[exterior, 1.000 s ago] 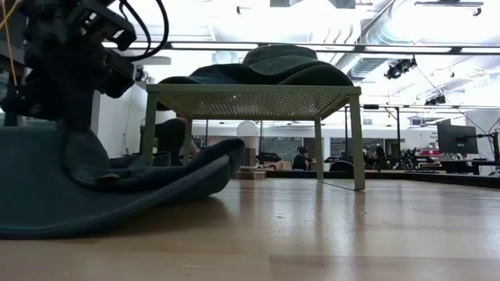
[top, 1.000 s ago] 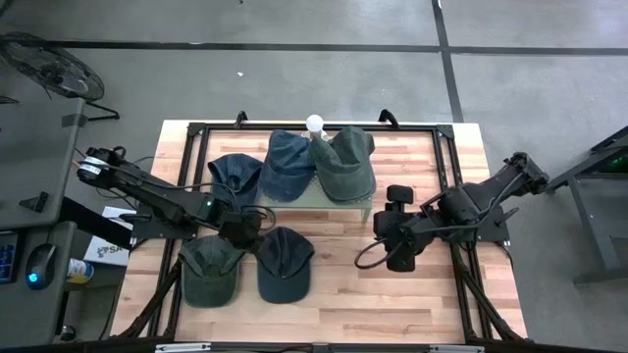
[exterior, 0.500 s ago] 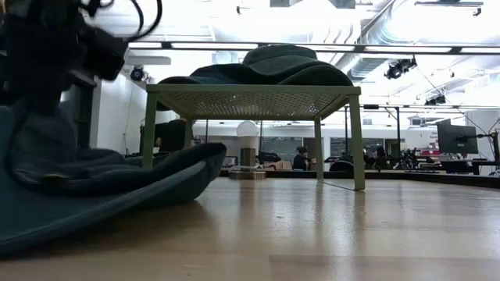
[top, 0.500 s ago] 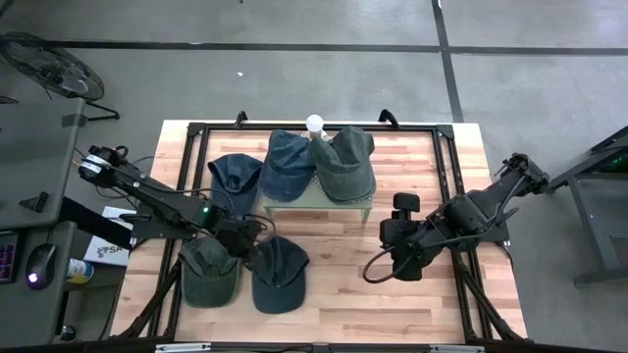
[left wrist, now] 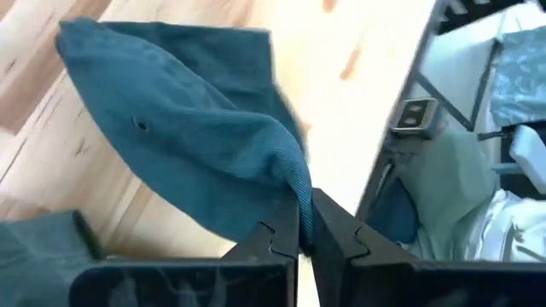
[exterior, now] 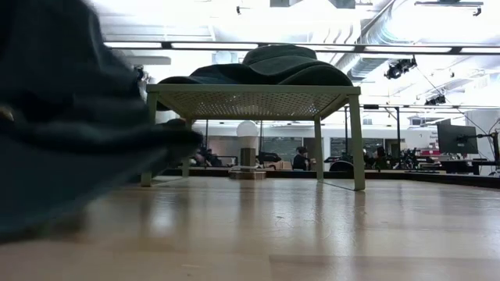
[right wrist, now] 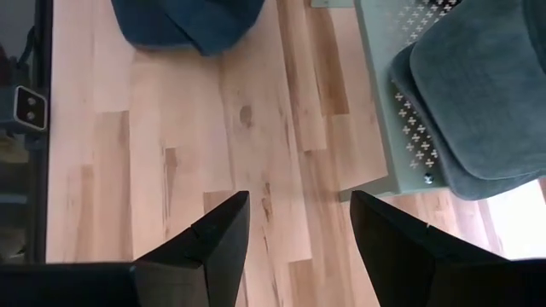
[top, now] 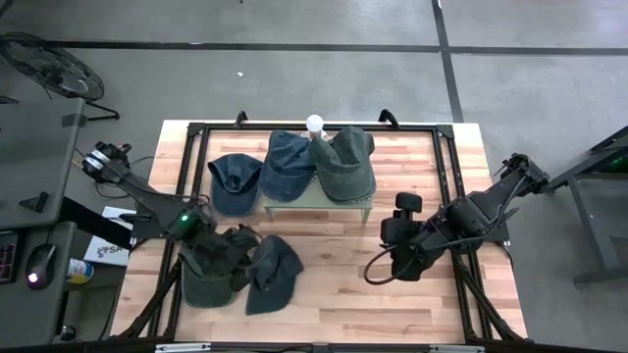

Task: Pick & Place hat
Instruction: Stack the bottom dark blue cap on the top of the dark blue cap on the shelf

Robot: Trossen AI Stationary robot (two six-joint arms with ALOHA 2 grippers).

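Left gripper [top: 245,257], raised over desk's 7 o'clock, jaws clamped on crumpled blue cloth cap [top: 272,275]; olive cap [top: 206,277] touching at its 9 o'clock. Right gripper [right wrist: 294,223] hovers, jaws apart, beside pale green perforated metal stand [right wrist: 386,119].

A pale green perforated metal stand [top: 316,201] sits at upper centre of the wooden tabletop [top: 334,294], carrying two caps. A dark blue cap [top: 234,179] lies left of it. At lower left, a dark green cap [top: 204,279] lies beside a blue cap [top: 275,277].

I can't read any text, label, brand or number in my feeds; nothing on the hats, the desk or the arms is legible.
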